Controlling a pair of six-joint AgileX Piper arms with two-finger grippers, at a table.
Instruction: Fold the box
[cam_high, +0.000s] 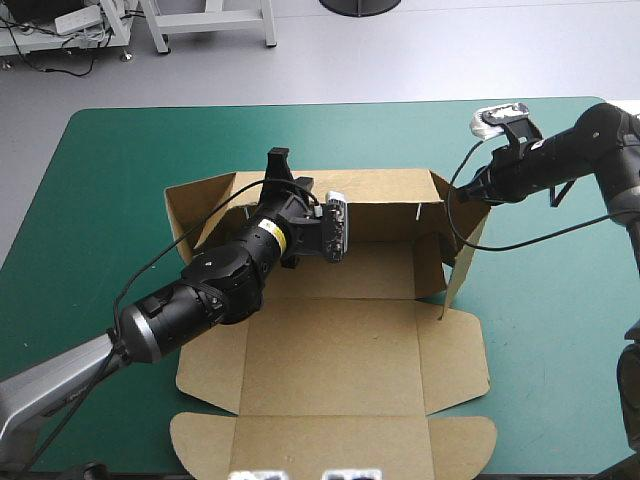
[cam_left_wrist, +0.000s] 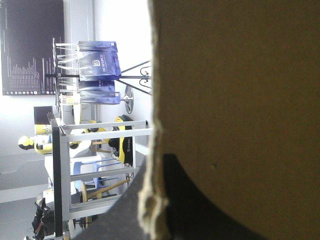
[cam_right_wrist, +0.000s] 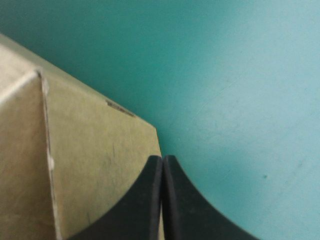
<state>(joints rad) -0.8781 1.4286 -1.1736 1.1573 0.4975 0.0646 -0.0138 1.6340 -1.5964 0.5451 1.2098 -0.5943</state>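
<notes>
Bright, even light; soft shadows.

The left arm (cam_high: 190, 300) comes in slanting from the near left with its wrist rolled to one side. The left claw (cam_high: 279, 160) is pinched on the far wall of the box (cam_high: 330, 350). The right arm (cam_high: 570, 150) reaches in from the right, and the right claw (cam_right_wrist: 162, 165) has its fingers pressed together just beside a side wall's edge.

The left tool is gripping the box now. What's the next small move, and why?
Probably hold the far wall upright with the left tool and swing the right end flap inward with the right tool. The left tool is shut on the box, the right one is shut on nothing beside it, and that flap stands loose at the corner, not yet tucked.
</notes>
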